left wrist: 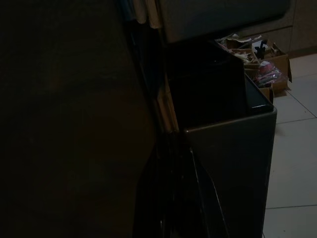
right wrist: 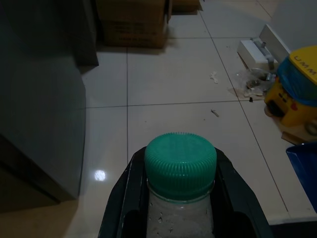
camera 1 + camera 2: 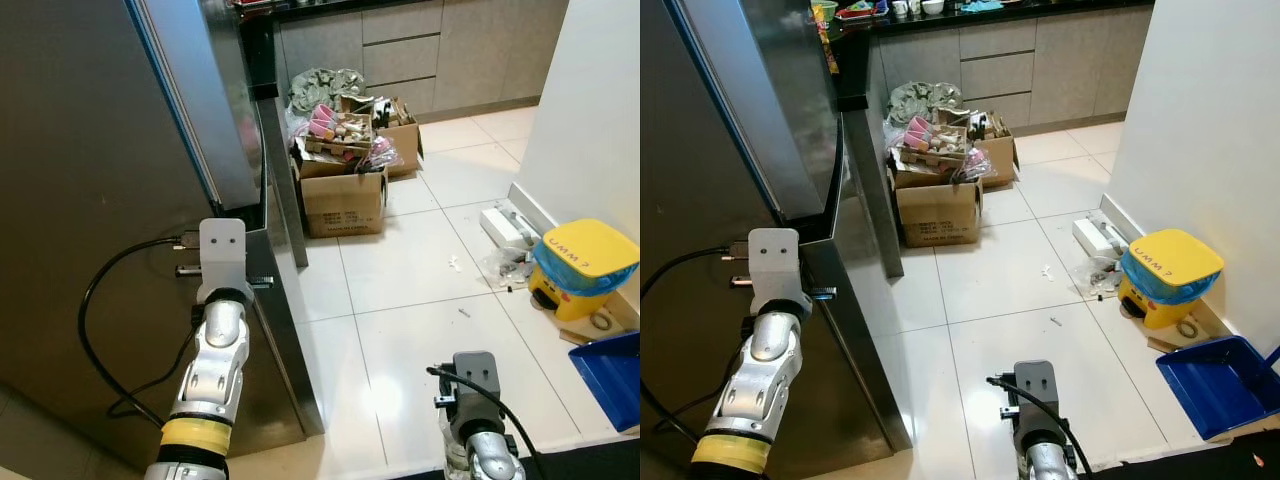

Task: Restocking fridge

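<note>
Clear bottle [image 2: 181,208] with a green ribbed cap [image 2: 181,165], pinched between the two black fingers [image 2: 124,198] of the right hand [image 2: 181,218], low over the white tiled floor [image 3: 420,290] at the right arm's end. Cap upright and toward the wrist camera, whitish contents behind the clear wall beneath it.

Left of that, the fridge [image 3: 90,200]: a tall dark steel front with its door [image 3: 215,100] shut, the door's edge and a blue seal strip slanting up and away. Left hand [image 1: 173,198] raised against that front at the door's lower edge, its silver forearm and white wrist mount in the head views; from the very dark left wrist view, cannot tell whether spread or pressed together. Black cable [image 3: 100,320] looping from the mount down across the fridge front.

Beyond the fridge, two open cardboard boxes [image 3: 343,185] heaped with crumpled packaging, standing on the floor before grey kitchen cabinets [image 3: 400,50]; above them a dark bench [image 3: 970,12] carrying small cups and bowls. Along the white wall on the right, a flat white device [image 3: 505,225], a little litter just beside it, a yellow bin [image 3: 580,265] with a blue bag inside, and a blue dustpan [image 3: 610,375] nearest the camera.
</note>
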